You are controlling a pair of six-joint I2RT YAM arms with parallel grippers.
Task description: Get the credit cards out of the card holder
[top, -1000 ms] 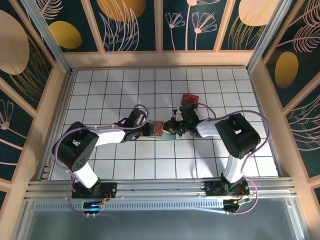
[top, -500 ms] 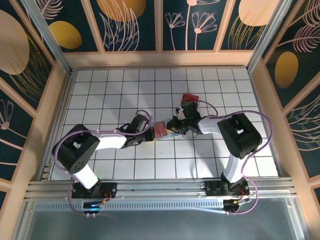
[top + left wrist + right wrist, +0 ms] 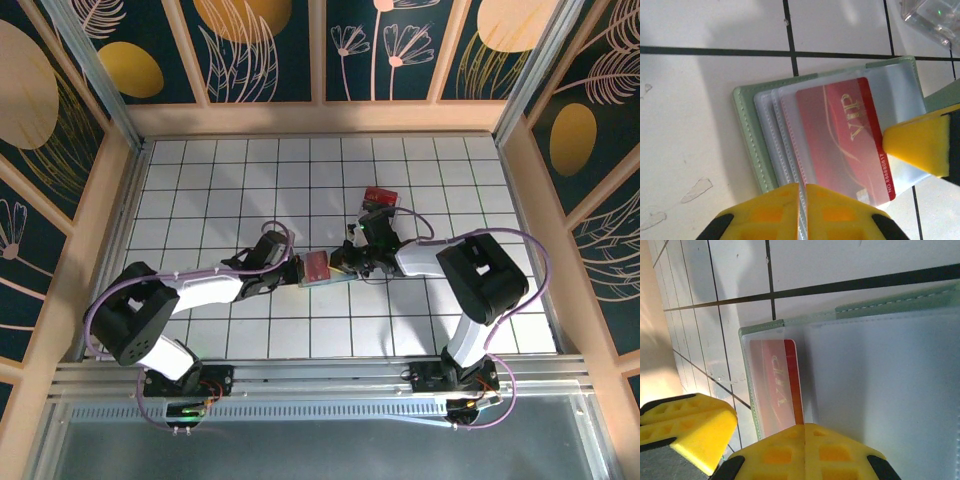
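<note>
White tiled table (image 3: 200, 200), walled with dark floral panels (image 3: 260, 50).

Item: card holder (image 3: 747, 130), grey-green, lying open and flat at the centre of the overhead view, between both grippers.

Contents: stacked clear sleeves, and one dark red credit card (image 3: 845, 135) lettered VIP, inside a clear sleeve.

Clear plastic box (image 3: 378, 197), red contents, just above and right of the holder.

Left arm (image 3: 200, 285) stretched low from the lower left. Left gripper (image 3: 802, 200) just over the sleeve edges, fingers almost meeting.

Right arm (image 3: 470, 270) bent in from the right. Right gripper (image 3: 805, 450) fingers pressed together, tip resting on the holder's clear sleeve beside the card.
</note>
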